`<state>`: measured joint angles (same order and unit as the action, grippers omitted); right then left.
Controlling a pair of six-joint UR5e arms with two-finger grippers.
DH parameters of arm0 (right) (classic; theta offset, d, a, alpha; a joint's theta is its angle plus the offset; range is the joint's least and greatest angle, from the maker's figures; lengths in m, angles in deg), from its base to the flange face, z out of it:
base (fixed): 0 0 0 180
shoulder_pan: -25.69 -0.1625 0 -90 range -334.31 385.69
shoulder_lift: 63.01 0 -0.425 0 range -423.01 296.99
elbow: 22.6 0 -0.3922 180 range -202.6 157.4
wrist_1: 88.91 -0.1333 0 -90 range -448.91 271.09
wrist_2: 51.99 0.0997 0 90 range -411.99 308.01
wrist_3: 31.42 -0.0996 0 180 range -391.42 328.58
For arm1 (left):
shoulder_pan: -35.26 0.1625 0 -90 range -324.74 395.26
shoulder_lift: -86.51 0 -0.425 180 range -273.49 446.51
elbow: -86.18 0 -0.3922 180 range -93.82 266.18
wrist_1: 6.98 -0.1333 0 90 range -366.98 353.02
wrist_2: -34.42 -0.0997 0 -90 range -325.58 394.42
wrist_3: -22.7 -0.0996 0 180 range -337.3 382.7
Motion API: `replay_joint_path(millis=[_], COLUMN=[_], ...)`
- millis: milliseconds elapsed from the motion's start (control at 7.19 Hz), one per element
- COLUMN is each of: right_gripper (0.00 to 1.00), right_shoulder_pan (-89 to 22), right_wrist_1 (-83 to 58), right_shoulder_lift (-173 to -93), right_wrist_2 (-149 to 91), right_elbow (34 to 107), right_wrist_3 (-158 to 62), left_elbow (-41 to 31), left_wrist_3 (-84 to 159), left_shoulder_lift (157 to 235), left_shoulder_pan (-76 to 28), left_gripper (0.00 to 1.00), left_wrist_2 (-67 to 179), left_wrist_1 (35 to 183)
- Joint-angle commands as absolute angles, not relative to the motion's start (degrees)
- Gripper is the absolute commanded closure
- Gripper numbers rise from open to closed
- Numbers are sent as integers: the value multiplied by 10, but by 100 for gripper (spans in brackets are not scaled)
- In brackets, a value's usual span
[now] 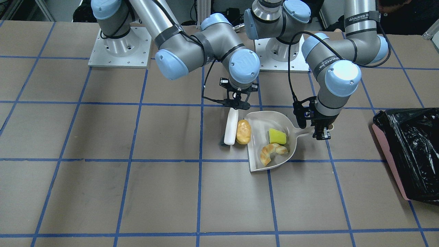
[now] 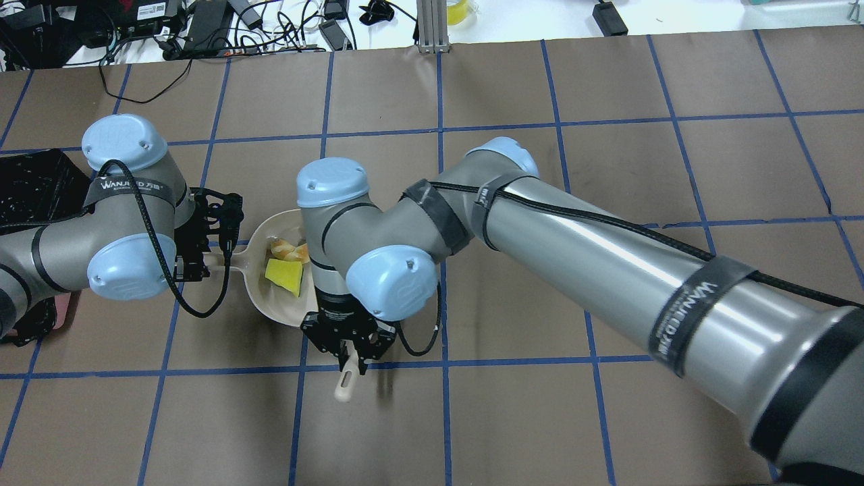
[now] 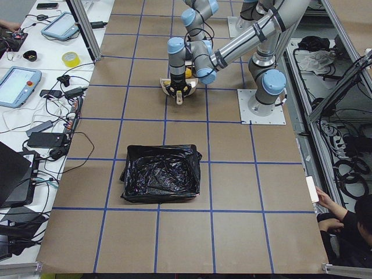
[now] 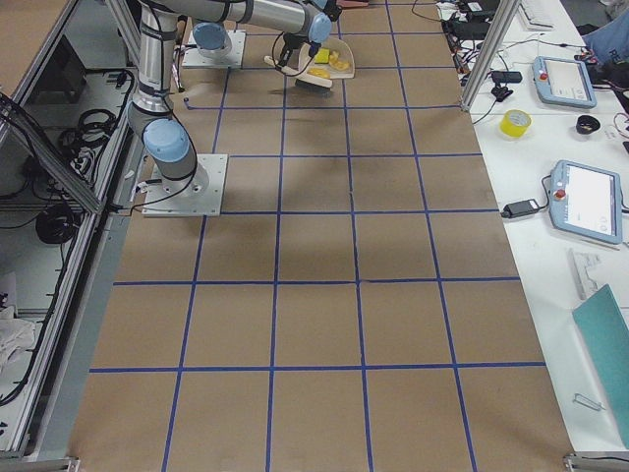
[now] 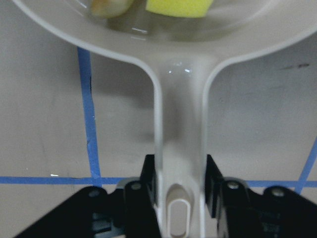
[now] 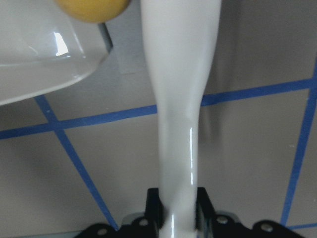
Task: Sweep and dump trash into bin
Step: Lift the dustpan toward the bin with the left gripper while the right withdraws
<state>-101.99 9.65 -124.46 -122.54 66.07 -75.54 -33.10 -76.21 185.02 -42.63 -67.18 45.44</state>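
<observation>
Sponge piece (image 1: pixel 277 136) and croissant (image 1: pixel 271 153) lie in the dustpan (image 1: pixel 264 120), whose handle the left end effector (image 1: pixel 321 135) grips, while the bread roll (image 1: pixel 243 131) is on the table (image 1: pixel 137 137) at the pan's lip, touching the brush (image 1: pixel 231 126) clenched by the right end effector (image 1: pixel 236 104), so that last sweep and the dump into the bin (image 1: pixel 392 164), well apart, appear left to do.

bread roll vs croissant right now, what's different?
Place: the bread roll lies on the table, just outside the open edge of the dustpan and beside the brush; the croissant lies inside the dustpan.
Shape: the bread roll is a plain oval; the croissant is curved.
Colour: the bread roll is glossy golden-brown; the croissant is tan and white.
Shared: both are small, and neither is in the bin.
</observation>
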Motion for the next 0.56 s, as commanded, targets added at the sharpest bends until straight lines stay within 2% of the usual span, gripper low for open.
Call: replay_joint_path(millis=[0, 417], right_gripper=[100, 100], right_shoulder_pan=[-1035, -1033], right_wrist_1=[98, 95], right_shoulder_lift=[-1191, -1192], right_wrist_2=[-1225, -1234], right_elbow=[576, 562], right_wrist_3=[-756, -743], left_elbow=[-311, -303], left_wrist_3=[-767, -771], left_shoulder_lift=[1852, 1851], left_shoulder_pan=[-422, -387], left_gripper=[99, 100], left_wrist_2=[-673, -653], left_wrist_1=[459, 459])
